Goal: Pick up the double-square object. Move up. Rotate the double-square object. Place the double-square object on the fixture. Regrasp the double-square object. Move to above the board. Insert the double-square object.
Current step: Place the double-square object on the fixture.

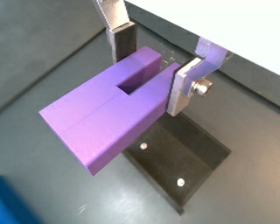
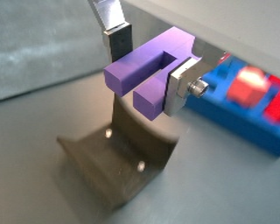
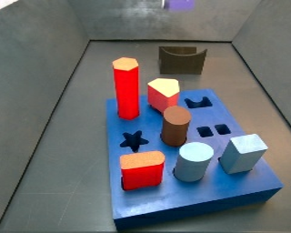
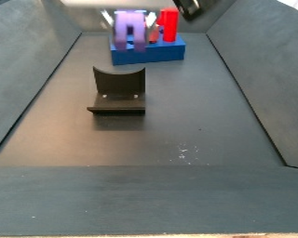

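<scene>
Gripper [image 1: 154, 68] was clamped on the double-square object [image 1: 108, 109] — both wrist views showed the silver finger plates [image 1: 184, 87] pressed against opposite sides of the purple block near one end, with the block's stepped notch facing up between them. The block was off the floor, held above the fixture [image 1: 178, 162], with no contact between them. In a wrist view the fixture's base plate with its pale screw heads lay below the gripped end of the block; in a wrist view [image 2: 154, 74] the block hung over the fixture's [image 2: 113, 162] curved upright.

In a side view the block [image 4: 130, 25] sat high in the frame, in front of the board [image 4: 149, 48] and above and behind the fixture [image 4: 116, 91], next to the red hexagonal prism [image 4: 169, 25]. In a side view only a purple sliver [image 3: 178, 4] showed at the upper edge — the gripper itself was out of shot there.

The board [image 3: 191, 168] lay well apart from the fixture [image 3: 181, 60], carrying the red prism [image 3: 126, 88], brown cylinder [image 3: 175, 126], pale blue cube [image 3: 244, 152] and other pegs. Its star cut-out [image 3: 134, 141] was open.
</scene>
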{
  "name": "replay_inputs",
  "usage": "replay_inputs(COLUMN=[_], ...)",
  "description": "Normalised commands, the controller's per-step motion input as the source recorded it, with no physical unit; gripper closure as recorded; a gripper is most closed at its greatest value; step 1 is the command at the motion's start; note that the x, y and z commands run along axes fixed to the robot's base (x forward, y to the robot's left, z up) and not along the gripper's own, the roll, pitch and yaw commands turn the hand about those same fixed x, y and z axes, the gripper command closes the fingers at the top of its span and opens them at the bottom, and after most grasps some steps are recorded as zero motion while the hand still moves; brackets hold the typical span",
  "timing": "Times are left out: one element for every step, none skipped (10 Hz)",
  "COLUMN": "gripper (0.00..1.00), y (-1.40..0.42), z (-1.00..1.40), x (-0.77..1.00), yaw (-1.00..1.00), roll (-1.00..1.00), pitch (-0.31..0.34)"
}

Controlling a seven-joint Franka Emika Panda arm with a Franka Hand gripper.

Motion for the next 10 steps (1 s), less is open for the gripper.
replay_inputs(gripper=[1.00,1.00,1.00,1.00,1.00,1.00,1.00,1.00,1.00,1.00], y=[0.10,0.07,0.06,0.06,0.04,0.08,0.09,0.09,0.09,0.09], z=[0.08,-0.04,-0.04,-0.02,0.00,-1.00,-1.00,-1.00,-1.00,-1.00], x=[0.38,0.33,0.27,0.22,0.17,0.13,0.12,0.12,0.14,0.15], yaw=[-0.08,-0.11,-0.12,-0.12,-0.11,-0.08,-0.08,-0.08,-0.06,-0.06], roll=[-0.85,-0.69,-0.47,-0.31,-0.21,-1.00,-1.00,-1.00,-1.00,-1.00], pitch=[0.236,0.195,0.158,0.139,0.119,-0.050,-0.073,-0.066,-0.023,-0.002])
